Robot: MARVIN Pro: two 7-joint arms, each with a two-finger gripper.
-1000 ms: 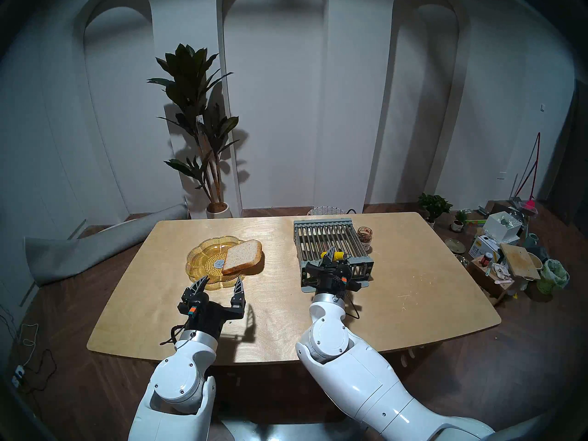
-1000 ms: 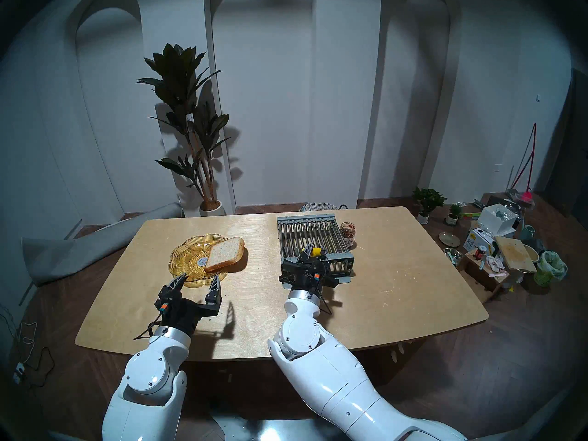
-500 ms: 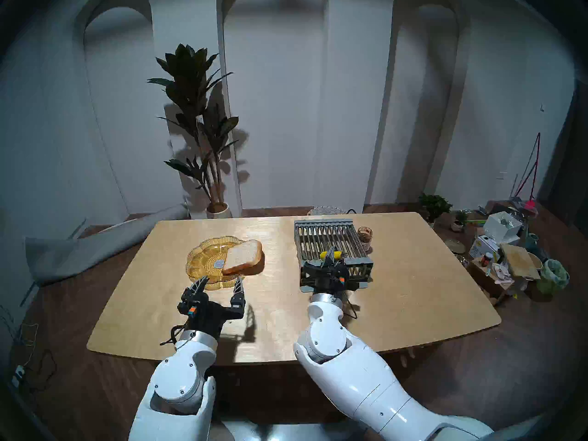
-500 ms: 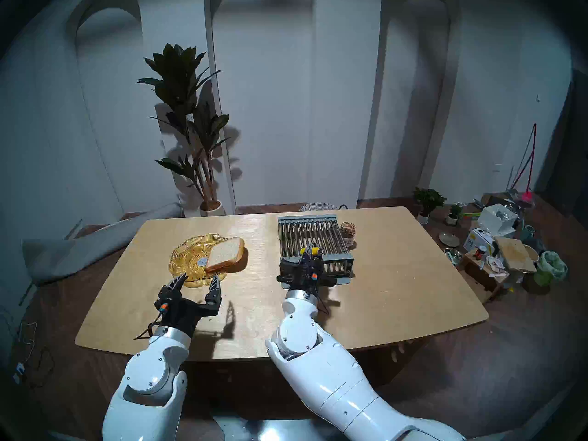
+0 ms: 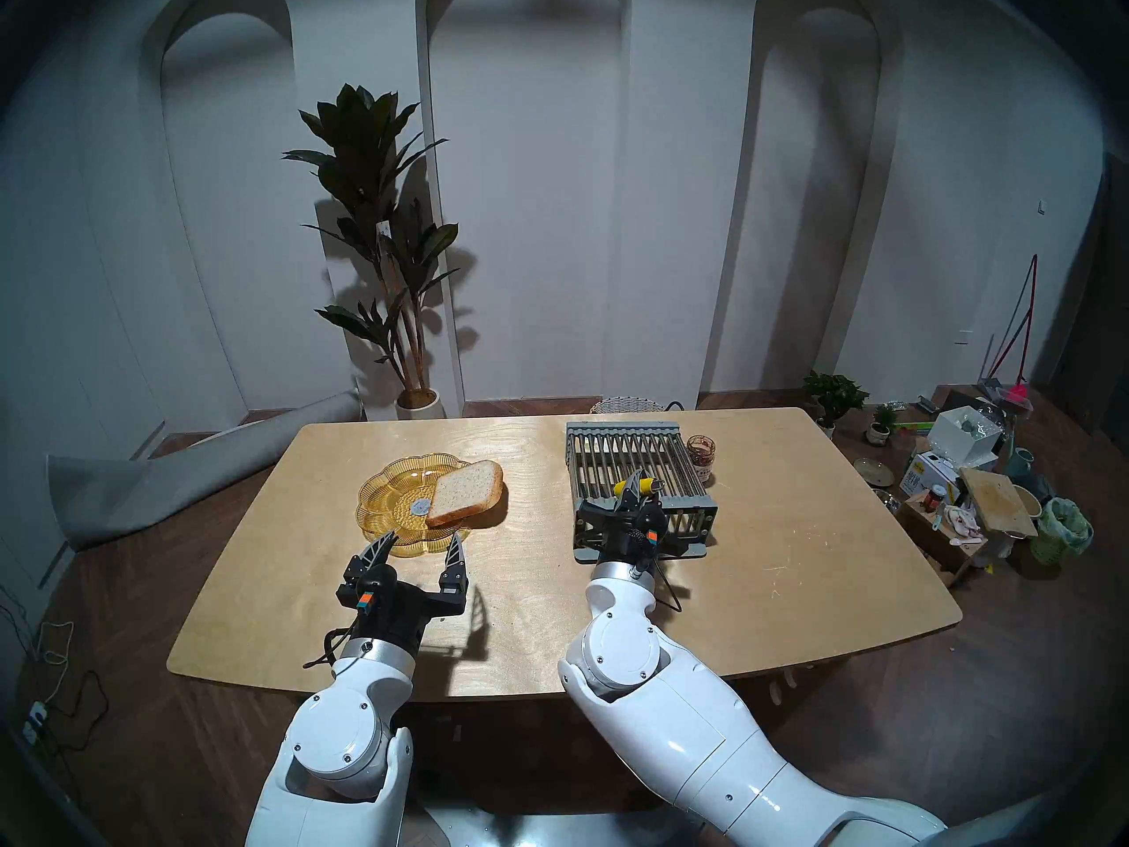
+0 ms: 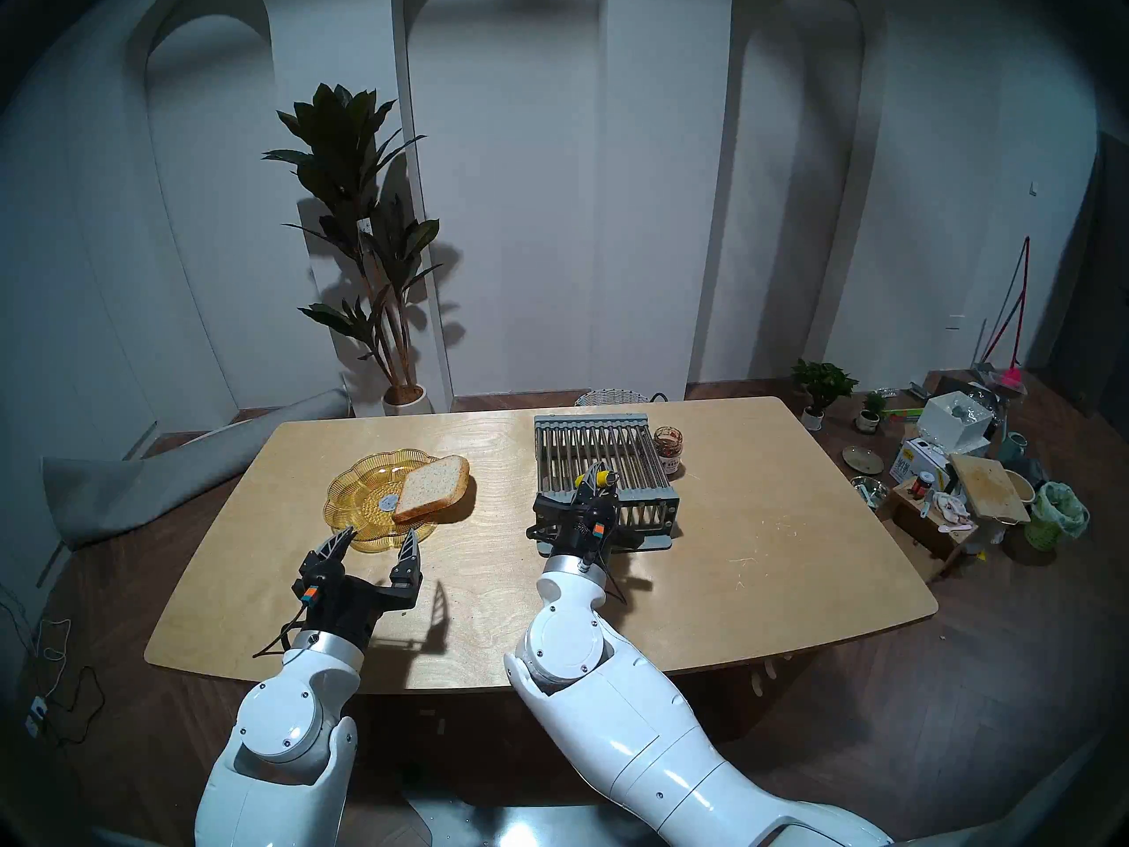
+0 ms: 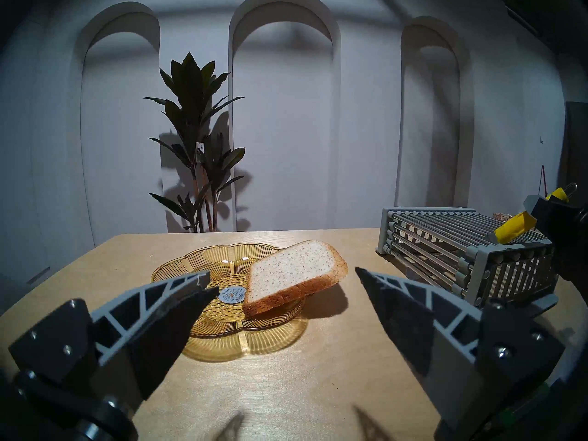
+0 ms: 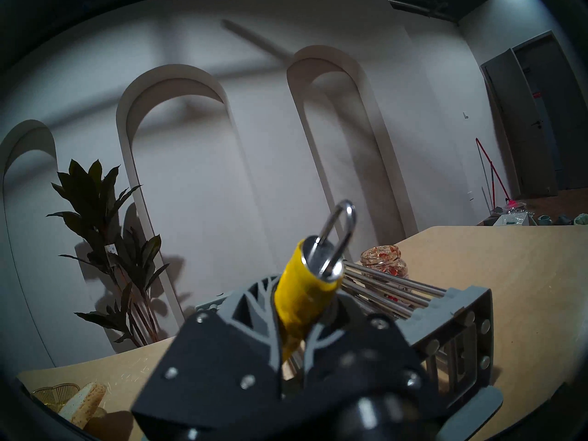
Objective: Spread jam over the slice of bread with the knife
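The slice of bread (image 5: 467, 492) (image 7: 291, 271) leans on the right rim of an amber glass plate (image 5: 391, 509) (image 7: 203, 265), overhanging the table. My left gripper (image 5: 421, 543) (image 7: 283, 281) is open and empty just in front of the plate. My right gripper (image 5: 635, 491) (image 8: 300, 300) is shut on the knife (image 5: 641, 488) by its yellow handle (image 8: 300, 294), ring end up, over the front of a grey rack (image 5: 635, 473). The blade is hidden. The jam jar (image 5: 701, 454) (image 8: 383, 262) stands open at the rack's right side.
The wooden table (image 5: 794, 552) has bare room at the right and front. A potted plant (image 5: 379, 247) and a woven basket (image 5: 626, 404) stand behind the table. Boxes and clutter (image 5: 971, 485) lie on the floor at the right.
My right wrist has turned and shifted slightly left with the knife, tilting the yellow handle more upright. My left gripper has drawn back a little toward me, still open.
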